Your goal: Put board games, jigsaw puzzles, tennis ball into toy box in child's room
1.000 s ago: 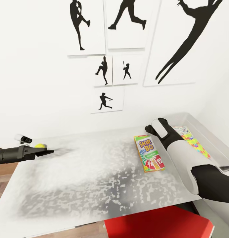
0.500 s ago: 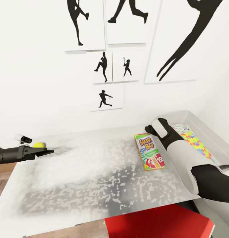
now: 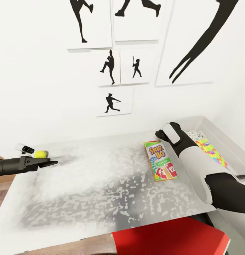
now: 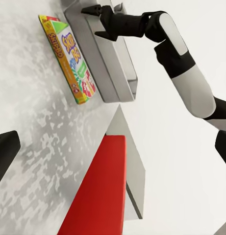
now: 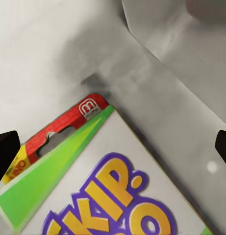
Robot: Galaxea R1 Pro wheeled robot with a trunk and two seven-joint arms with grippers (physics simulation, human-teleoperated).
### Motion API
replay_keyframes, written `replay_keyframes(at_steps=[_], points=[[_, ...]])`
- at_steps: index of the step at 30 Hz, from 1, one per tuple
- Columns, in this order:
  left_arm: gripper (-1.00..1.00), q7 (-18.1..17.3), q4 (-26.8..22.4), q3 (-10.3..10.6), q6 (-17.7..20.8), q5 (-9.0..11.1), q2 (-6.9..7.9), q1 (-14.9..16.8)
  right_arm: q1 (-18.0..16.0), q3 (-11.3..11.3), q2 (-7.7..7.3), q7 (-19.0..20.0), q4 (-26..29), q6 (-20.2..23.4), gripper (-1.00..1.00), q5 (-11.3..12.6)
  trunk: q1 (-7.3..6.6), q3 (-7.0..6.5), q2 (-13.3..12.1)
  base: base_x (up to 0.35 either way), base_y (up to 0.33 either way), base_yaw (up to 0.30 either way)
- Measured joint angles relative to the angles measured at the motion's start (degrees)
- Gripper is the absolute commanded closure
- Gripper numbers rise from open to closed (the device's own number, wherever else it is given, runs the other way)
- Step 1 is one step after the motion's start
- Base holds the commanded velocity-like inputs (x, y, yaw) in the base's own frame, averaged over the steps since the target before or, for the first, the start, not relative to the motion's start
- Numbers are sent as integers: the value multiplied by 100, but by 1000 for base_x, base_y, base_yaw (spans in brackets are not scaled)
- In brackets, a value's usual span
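The green-yellow-red SKIP-BO board game (image 3: 160, 160) lies flat on the table (image 3: 101, 184), right beside the toy box (image 3: 227, 147). A multicoloured jigsaw puzzle (image 3: 209, 150) lies inside the toy box. My right gripper (image 5: 113, 147) hovers open just above the far end of the SKIP-BO box (image 5: 108, 191), next to the toy box wall (image 5: 181, 63). The left wrist view shows the right gripper (image 4: 90, 20) over the toy box (image 4: 100, 58). The tennis ball (image 3: 41, 154) rests at the table's far left. My left gripper (image 3: 48, 163) is open and empty just in front of the ball.
A small white-and-black camera is mounted on my left wrist. A red piece of furniture (image 3: 168, 237) sits below the table's front edge. Baseball-player silhouette pictures (image 3: 112, 67) hang on the white wall behind the table.
The head view has tilted down slightly, so the wall pictures sit higher in the frame. Both arms, the ball and the SKIP-BO box keep their places.
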State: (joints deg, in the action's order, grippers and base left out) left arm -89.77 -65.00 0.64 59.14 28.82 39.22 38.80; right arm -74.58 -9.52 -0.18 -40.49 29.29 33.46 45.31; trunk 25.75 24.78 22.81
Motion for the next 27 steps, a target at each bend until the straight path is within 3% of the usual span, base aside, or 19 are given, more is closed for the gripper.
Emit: replay_keyframes(at_steps=[27], points=[[-100, 0, -2, -2, -1, 0, 3, 0, -139, 8, 43, 4, 1, 7, -100, -11, 0, 255, 0, 0, 0, 0]])
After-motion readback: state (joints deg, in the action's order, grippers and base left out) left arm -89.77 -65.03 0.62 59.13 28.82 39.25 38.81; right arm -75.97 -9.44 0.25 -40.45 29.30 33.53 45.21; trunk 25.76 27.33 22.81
